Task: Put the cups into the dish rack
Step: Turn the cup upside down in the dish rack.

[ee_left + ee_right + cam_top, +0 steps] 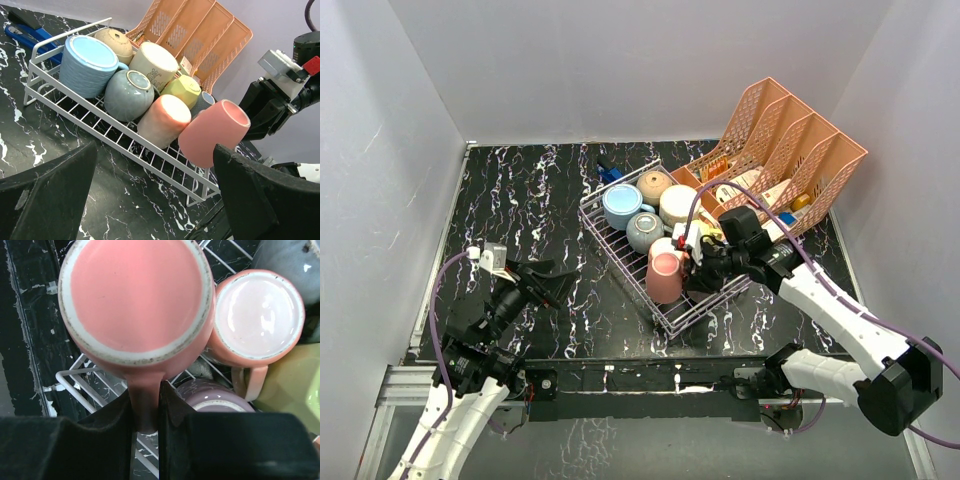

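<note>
The wire dish rack point(620, 262) stands mid-table and holds several cups upside down: light blue point(621, 206), tan point(654, 185), cream point(678, 204), grey-blue point(645, 232) and pale pink point(164, 120). A yellow cup point(182, 90) and a mauve cup point(220, 397) lie deeper in. My right gripper point(147, 410) is shut on the handle of a salmon-pink cup point(135, 295), held base-out over the rack's near corner point(664, 278). My left gripper point(555, 285) stands open and empty over the table, left of the rack.
A salmon-pink lattice file organiser point(780, 150) with small items stands behind the rack at the right. A blue-handled tool point(25, 32) lies on the black marbled table beyond the rack's far corner. White walls close in the table on three sides.
</note>
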Controlling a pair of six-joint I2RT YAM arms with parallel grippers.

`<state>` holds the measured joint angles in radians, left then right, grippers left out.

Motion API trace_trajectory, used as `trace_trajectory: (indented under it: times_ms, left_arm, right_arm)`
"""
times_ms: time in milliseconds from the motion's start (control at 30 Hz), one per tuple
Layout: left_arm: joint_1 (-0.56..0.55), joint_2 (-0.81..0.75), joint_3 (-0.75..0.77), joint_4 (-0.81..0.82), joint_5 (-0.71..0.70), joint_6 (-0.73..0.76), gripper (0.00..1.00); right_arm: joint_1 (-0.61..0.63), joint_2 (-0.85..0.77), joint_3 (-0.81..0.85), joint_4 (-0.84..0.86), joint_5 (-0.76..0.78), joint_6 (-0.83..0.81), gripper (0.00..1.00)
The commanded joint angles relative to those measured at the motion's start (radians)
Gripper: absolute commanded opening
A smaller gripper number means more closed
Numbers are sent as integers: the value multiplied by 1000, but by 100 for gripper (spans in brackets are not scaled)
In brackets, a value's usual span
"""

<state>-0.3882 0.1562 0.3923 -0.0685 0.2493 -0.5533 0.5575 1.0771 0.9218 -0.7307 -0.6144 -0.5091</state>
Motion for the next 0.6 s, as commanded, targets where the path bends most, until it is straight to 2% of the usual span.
trace_trajectory:
  times_ms: [0, 233, 567]
  left_arm:
    - [4, 1, -8, 9, -4, 2, 97]
    - [5, 23, -5, 23, 14, 3, 97]
    - [5, 27, -15, 44, 25, -24, 97]
  right_arm:
    - [14, -61, -6, 120, -3, 61, 8]
    - [15, -73, -37, 136, 35, 111, 8]
    - [40, -48, -72, 146, 68, 99, 8]
